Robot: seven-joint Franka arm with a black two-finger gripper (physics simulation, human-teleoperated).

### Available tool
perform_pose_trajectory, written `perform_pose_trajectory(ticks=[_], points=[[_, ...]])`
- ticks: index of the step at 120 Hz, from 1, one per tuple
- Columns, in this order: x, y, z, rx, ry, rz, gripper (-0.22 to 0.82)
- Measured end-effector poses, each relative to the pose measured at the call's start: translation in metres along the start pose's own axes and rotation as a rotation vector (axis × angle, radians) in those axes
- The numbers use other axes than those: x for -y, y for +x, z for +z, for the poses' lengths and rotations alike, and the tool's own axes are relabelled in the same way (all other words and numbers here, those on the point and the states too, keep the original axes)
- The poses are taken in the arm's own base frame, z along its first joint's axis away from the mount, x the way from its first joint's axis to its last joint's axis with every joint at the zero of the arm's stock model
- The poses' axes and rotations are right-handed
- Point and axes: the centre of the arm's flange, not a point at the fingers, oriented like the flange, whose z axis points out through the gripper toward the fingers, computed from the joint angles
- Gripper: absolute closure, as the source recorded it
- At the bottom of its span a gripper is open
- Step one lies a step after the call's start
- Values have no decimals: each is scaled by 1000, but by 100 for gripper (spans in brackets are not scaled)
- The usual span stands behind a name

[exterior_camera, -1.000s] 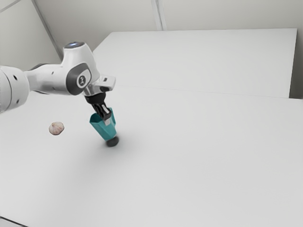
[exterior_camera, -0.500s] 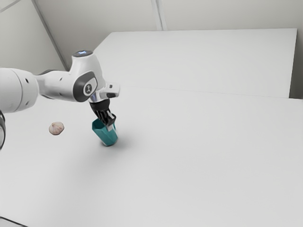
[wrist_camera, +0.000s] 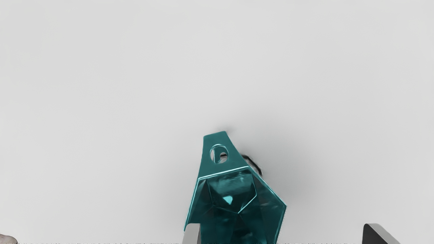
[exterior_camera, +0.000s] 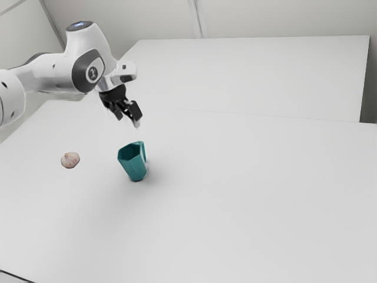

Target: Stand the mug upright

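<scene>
Above the mug in the exterior view is my gripper point(exterior_camera: 128, 117), its fingers spread with a gap of air down to the mug. The teal faceted mug point(exterior_camera: 133, 163) stands on the white table with its opening facing up, looking slightly tilted toward the exterior view's left. In the wrist view the mug point(wrist_camera: 234, 189) shows its inside and its handle, and my gripper point(wrist_camera: 281, 234) has its fingertips wide apart, one overlapping the mug's rim in the picture. Nothing is held.
A garlic bulb point(exterior_camera: 70, 160) lies on the table point(exterior_camera: 235, 200), off to the mug's side at the exterior view's left. Beyond the table's far part stands a white raised panel or surface point(exterior_camera: 253, 76).
My gripper has come off the mug and risen above it, toward the exterior view's upper left. The mug, earlier between the fingers, now rests on the table, a little less tilted.
</scene>
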Motion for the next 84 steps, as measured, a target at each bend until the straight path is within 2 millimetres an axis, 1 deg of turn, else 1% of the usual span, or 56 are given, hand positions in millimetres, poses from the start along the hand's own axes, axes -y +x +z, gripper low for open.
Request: perform_pose_trajectory(ticks=[11, 18, 30, 40, 84], points=[[3, 7, -42, -19, -18, -17, 6], [3, 8, -64, -18, -28, -22, 4], [1, 3, -82, 13, -48, -29, 3], [-1, -3, -87, 42, -61, -32, 2], [0, -13, -83, 109, -86, -49, 0]])
